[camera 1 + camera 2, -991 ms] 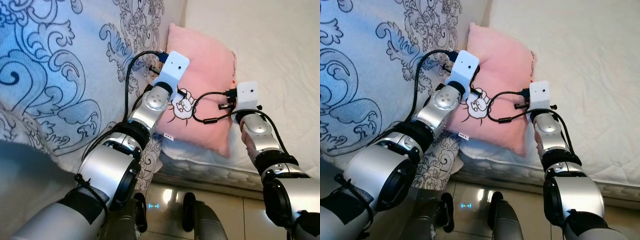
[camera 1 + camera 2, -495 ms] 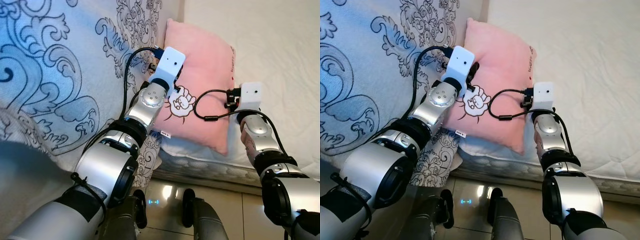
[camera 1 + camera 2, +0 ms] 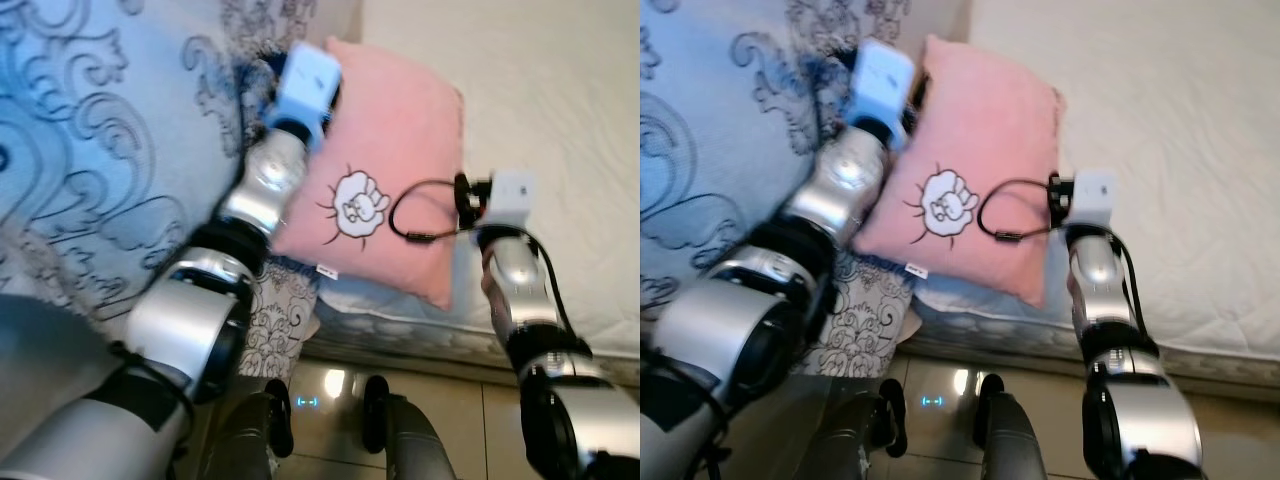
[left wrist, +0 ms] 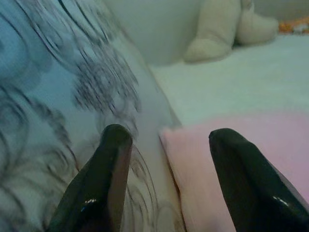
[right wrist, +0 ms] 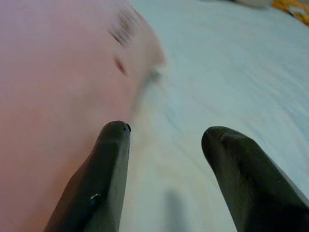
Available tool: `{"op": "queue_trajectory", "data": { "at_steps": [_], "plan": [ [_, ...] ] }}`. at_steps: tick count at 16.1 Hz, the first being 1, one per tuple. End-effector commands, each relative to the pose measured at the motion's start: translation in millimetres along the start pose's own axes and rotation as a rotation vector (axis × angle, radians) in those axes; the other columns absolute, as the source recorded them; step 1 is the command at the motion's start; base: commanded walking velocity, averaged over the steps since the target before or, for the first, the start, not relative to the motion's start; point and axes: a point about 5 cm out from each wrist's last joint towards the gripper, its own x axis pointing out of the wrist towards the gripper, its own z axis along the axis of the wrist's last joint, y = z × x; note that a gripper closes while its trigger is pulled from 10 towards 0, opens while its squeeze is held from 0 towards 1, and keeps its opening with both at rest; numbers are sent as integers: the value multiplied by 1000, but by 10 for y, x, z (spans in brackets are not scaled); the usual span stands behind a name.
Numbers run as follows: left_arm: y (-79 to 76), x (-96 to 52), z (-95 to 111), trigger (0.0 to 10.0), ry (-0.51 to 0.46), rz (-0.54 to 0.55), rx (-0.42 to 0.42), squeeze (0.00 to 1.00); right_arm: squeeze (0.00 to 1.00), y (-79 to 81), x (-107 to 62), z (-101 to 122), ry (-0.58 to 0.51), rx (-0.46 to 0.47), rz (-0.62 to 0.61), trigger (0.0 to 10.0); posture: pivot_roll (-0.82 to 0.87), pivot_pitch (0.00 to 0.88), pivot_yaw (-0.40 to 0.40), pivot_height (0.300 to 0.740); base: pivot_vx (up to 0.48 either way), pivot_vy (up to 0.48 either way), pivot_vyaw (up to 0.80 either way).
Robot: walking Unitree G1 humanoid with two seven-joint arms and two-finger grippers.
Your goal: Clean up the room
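A pink pillow (image 3: pixel 385 190) lies lengthwise on the bed (image 3: pixel 560 110), between two spread, empty hands: left hand (image 4: pixel 166 145) at its ten o'clock corner, right hand (image 5: pixel 164 140) at three o'clock.

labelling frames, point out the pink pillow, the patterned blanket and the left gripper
pink pillow (image 3: pixel 400 150), left eye view, plain upper face
patterned blanket (image 3: pixel 110 150), left eye view, blue swirl area
left gripper (image 4: pixel 166 140), left wrist view, midway between fingertips

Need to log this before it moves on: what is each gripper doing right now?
Left gripper: open, holding nothing, at the pink pillow's left edge beside the patterned blanket.
Right gripper: open, holding nothing, at the pillow's right edge.
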Motion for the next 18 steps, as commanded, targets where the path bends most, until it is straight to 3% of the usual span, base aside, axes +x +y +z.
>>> {"op": "queue_trajectory", "data": {
  "at_steps": [1, 5, 6, 8, 10, 11, 12, 14, 15, 16, 17, 18],
  "plan": [
    [138, -23, 1, 10000, -27, 39, 15, 1000, 1000, -63, -77, -40, -22, 8, -46, 10000, 47, 188, -12, 740, 0, 0, 0],
    [14, -269, -264, 10000, 13, -35, -56, 1000, 1000, -126, -406, 48, -156, -83, -108, 10000, 41, 58, -15, 740, 0, 0, 0],
    [-44, -474, -500, 10000, 80, -63, -116, 1000, 1000, -106, -668, 74, -184, -122, -118, 10000, 18, 0, -10, 740, 0, 0, 0],
    [7, -799, -770, 10000, 158, -73, -153, 1000, 1000, -53, -980, 120, -201, -176, -69, 10000, -8, 0, -1, 740, 0, 0, 0],
    [29, -1023, -936, 10000, 227, -68, -189, 1000, 1000, -71, -1086, 119, -187, -183, -55, 10000, -29, 0, 1, 740, 0, 0, 0],
    [43, -1150, -1015, 10000, 258, -61, -211, 1000, 1000, -98, -1160, 132, -200, -133, -64, 10000, -34, 0, -1, 740, 0, 0, 0],
    [74, -1381, -1122, 10000, 315, -49, -285, 1000, 1000, -178, -1321, 143, -177, 80, -133, 10000, -35, 0, 0, 740, 0, 0, 0],
    [119, -1519, -1189, 10000, 356, -33, -314, 1000, 1000, -277, -1430, 86, -128, 224, -216, 10000, -33, 0, 0, 740, 0, 0, 0],
    [112, -1578, -1252, 10000, 391, -28, -302, 0, 965, -296, -1464, -47, -66, 171, -229, 10000, -26, 0, 9, 740, 0, 0, 0],
    [79, -1574, -1256, 10000, 391, -43, -288, 0, 686, -258, -1446, -58, -58, 134, -202, 10000, -26, 0, 9, 740, 0, 0, 0],
    [49, -1565, -1250, 10000, 389, -56, -285, 0, 196, -220, -1424, -45, -60, 97, -174, 10000, -29, 0, 5, 740, 0, 0, 0],
    [-1, -1566, -1223, 10000, 379, -83, -305, 0, 0, -135, -1394, 23, -74, 67, -104, 10000, -32, 0, 2, 740, 0, -424, 0]
  ]
}}
